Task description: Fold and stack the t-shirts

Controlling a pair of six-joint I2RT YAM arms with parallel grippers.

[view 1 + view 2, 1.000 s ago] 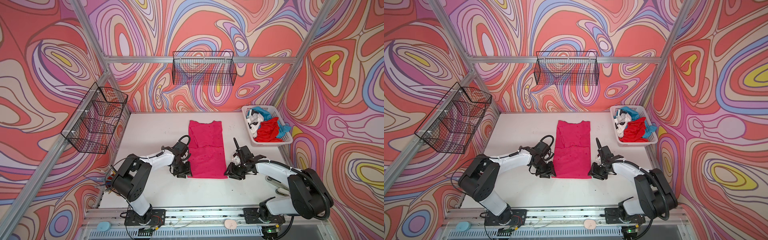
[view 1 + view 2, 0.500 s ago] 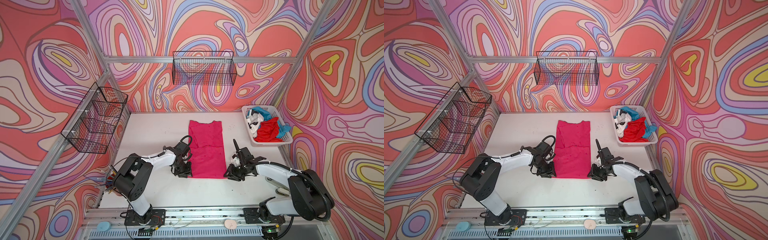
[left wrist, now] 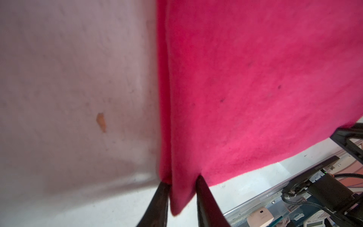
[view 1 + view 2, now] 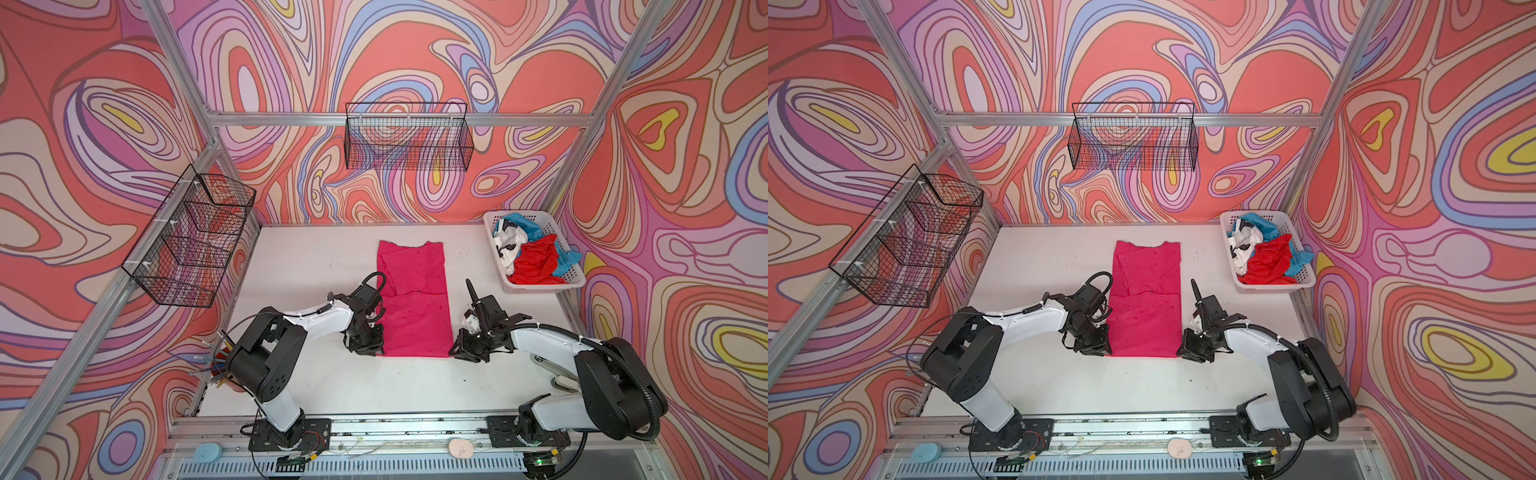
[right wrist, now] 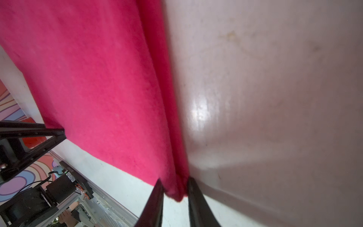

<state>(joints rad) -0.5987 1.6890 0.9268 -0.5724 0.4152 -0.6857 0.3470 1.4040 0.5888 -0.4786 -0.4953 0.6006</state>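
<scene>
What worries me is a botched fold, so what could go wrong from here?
The left gripper and right gripper each straddle only the tip of a near corner of the magenta t-shirt; either corner could slip out on lifting.
The side edges look layered, so the jaws might catch only some layers, undoing the fold.

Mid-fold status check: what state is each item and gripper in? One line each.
magenta-pink t-shirt: lying flat, sides folded in, a long strip.
left gripper: shirt's near corner between its fingers, firm grip unclear.
right gripper: other near corner between its fingers, firm grip unclear.
white slotted basket: upright, holding crumpled shirts.
red t-shirt: crumpled in the basket.
teal-blue t-shirt: crumpled in the basket.
white t-shirt: crumpled in the basket.
</scene>
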